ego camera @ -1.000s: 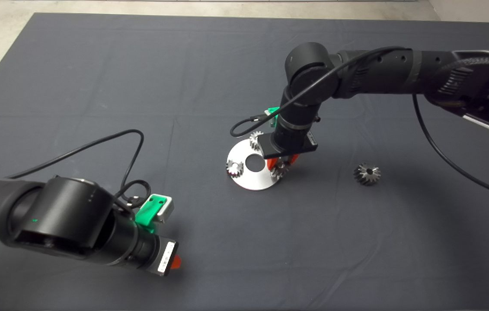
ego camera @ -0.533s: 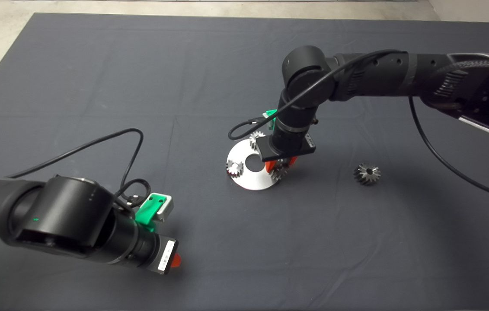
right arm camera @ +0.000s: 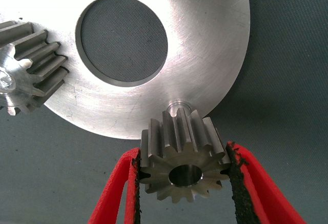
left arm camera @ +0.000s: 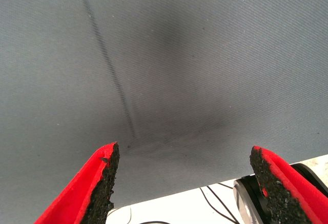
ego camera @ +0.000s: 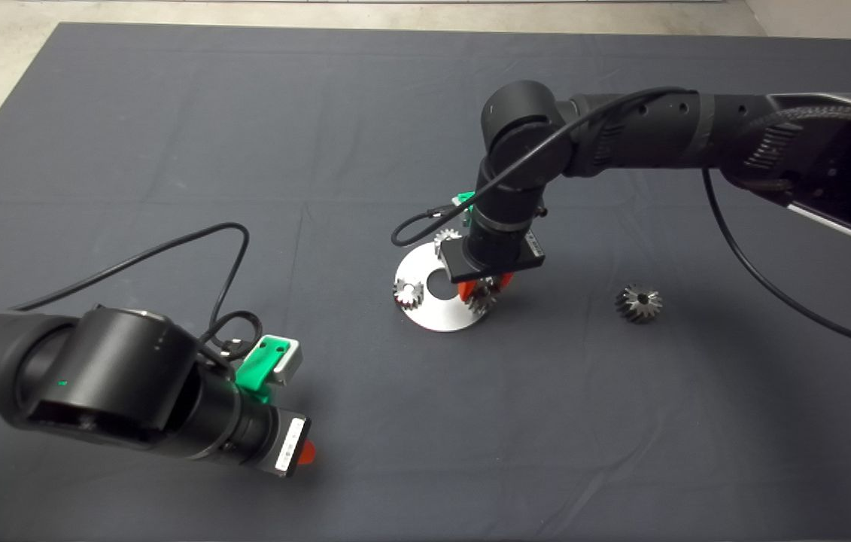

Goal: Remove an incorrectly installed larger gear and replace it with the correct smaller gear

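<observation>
My right gripper (ego camera: 482,290) is shut on the smaller gear (right arm camera: 182,165), a shiny steel toothed gear with a centre hole, held between both pads. It hangs at the edge of the round steel plate (ego camera: 433,312), and a short steel pin (right arm camera: 178,104) on the plate shows just beyond it. Two matching small gears (ego camera: 408,292) (ego camera: 446,242) sit on the plate around its centre hole. The larger gear (ego camera: 639,303), a conical grey bevel gear, lies alone on the mat to the right. My left gripper (ego camera: 305,454) is open and empty at the lower left.
The dark mat (ego camera: 244,113) covers the table, with pale floor beyond its far and left edges. A black cable (ego camera: 169,252) loops over the mat near the left arm. The left wrist view shows mostly bare mat (left arm camera: 164,70).
The right arm has shifted slightly to the left with the smaller gear still in its gripper. The left arm and the larger gear have not moved.
</observation>
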